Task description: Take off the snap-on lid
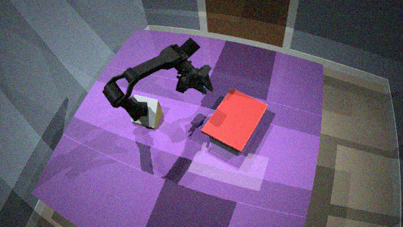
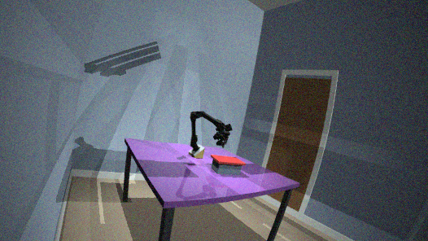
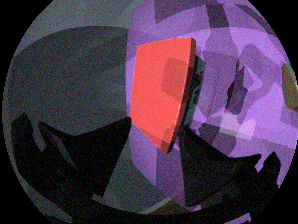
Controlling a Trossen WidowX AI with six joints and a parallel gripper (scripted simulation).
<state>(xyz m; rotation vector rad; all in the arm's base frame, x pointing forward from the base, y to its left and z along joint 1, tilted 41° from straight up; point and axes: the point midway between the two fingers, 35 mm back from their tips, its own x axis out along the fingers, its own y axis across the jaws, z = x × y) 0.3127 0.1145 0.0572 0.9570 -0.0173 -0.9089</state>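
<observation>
Lid untouched, arm poised

The pincer (image 1: 199, 82), half spread and empty, hangs above and beside the red lid (image 1: 234, 119), seemingly lining up an edge grip.

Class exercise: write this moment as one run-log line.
gripper: open, empty, raised beside box | red lid: on storage box | box: on purple table | removal: not started

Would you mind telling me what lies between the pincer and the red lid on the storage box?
Nothing: the top view shows the half-open pincer raised beside the red lid, with only shadowed purple table between them.
</observation>
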